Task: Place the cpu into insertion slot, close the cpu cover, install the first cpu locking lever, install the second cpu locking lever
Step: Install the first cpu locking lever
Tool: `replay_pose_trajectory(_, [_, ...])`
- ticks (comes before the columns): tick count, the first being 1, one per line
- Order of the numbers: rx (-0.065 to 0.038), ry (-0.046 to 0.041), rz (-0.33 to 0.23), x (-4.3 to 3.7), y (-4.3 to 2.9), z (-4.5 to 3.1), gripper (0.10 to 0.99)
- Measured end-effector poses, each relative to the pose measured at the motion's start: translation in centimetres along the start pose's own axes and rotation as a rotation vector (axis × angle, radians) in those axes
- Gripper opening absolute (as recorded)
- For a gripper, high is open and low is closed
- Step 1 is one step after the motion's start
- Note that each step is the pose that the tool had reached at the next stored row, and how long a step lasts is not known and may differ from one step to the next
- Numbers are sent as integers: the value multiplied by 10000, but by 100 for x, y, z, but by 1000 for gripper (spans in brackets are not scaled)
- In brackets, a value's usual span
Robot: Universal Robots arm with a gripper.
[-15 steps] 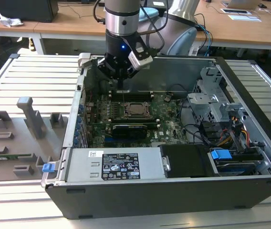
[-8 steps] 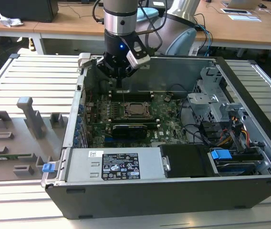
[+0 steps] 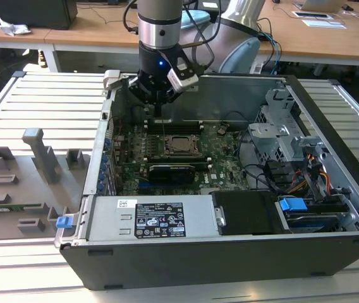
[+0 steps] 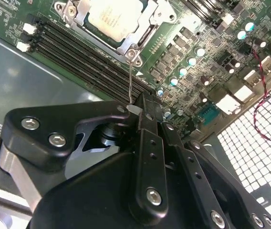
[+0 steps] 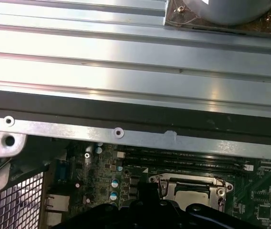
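The cpu (image 3: pixel 181 145) lies flat in the insertion slot (image 3: pixel 169 151) on the green board inside the open computer case. Its silver top shows in both wrist views (image 4: pixel 114 16) (image 5: pixel 192 190). The cpu cover (image 4: pixel 142 40) is a silver frame lying down around the chip. A thin wire locking lever (image 4: pixel 131 78) rises from the socket's corner up to my gripper (image 4: pixel 142 102). In the exterior view the gripper (image 3: pixel 160 108) hangs just behind the socket, near the case's back wall. Its fingers (image 4: pixel 150 138) are shut beside the lever's end.
Long black memory slots (image 4: pixel 78 45) run beside the socket. A black card (image 3: pixel 170 170) lies in front of it, with the power supply (image 3: pixel 154 218) nearer still. A drive cage (image 3: pixel 280 136) and cables fill the exterior view's right. Grey fixtures (image 3: pixel 34 164) stand outside the case.
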State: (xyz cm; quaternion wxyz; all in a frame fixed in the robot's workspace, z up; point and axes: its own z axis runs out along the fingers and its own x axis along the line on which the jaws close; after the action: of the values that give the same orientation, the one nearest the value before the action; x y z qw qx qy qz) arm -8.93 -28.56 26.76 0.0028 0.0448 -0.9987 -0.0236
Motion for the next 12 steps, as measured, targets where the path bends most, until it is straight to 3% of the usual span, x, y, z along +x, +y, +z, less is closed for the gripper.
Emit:
replay_pose_trajectory(9, [1, 0, 0, -42, 0, 39, 106])
replay_pose_trajectory(11, [2, 1, 0, -139, -10, 80, 106])
replay_pose_trajectory(12, [2, 2, 0, -148, -11, 86, 106])
